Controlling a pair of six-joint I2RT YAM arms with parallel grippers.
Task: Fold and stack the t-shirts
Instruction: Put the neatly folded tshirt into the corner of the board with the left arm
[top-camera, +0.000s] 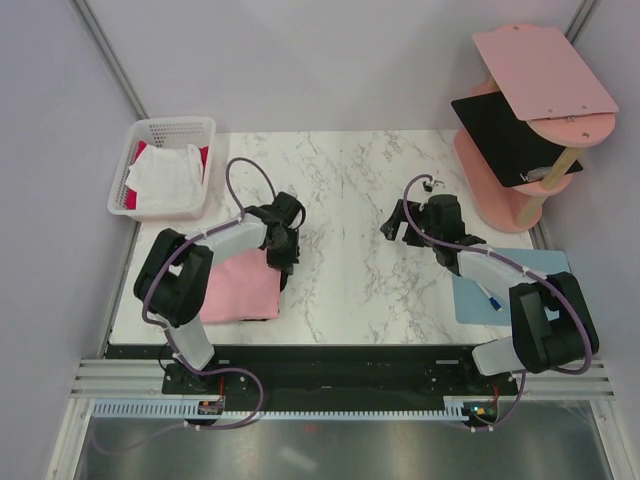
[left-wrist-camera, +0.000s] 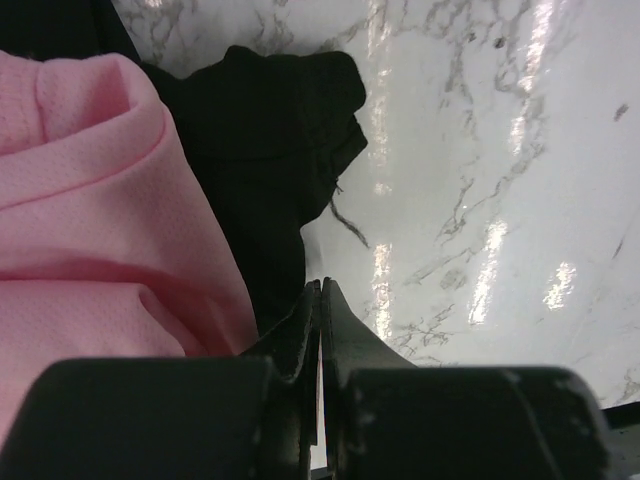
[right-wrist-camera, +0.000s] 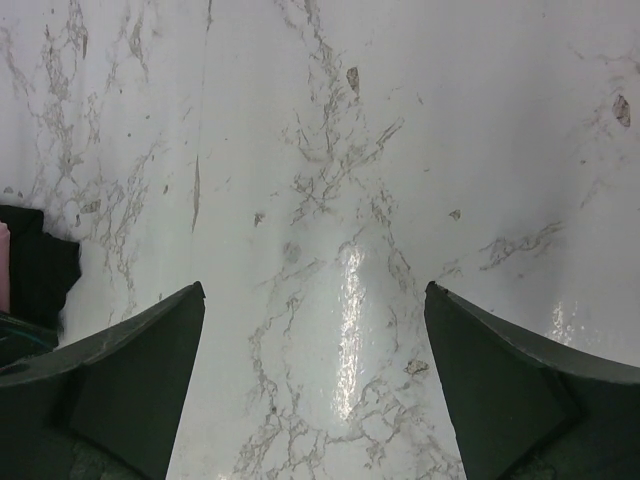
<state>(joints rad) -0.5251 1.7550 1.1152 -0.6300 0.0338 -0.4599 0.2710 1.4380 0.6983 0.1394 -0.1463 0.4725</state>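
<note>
Now 1 pink t-shirt (top-camera: 240, 288) lies left on the worktop (top-camera: 350, 190) over 1 black t-shirt (left-wrist-camera: 260, 130), mostly hidden; 1 white t-shirt (top-camera: 165, 178) covers 1 red t-shirt (top-camera: 140, 152) in 1 basket (top-camera: 175, 121). The left hand (left-wrist-camera: 320, 292) is clenched by the black cloth, the right hand (right-wrist-camera: 315, 300) released above bare marble.

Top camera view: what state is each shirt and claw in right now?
pink t-shirt, folded, lying on the black one.
black t-shirt, underneath, corner sticking out.
white t-shirt, crumpled in basket.
red t-shirt, under the white one.
left gripper, shut.
right gripper, open, empty.
</note>
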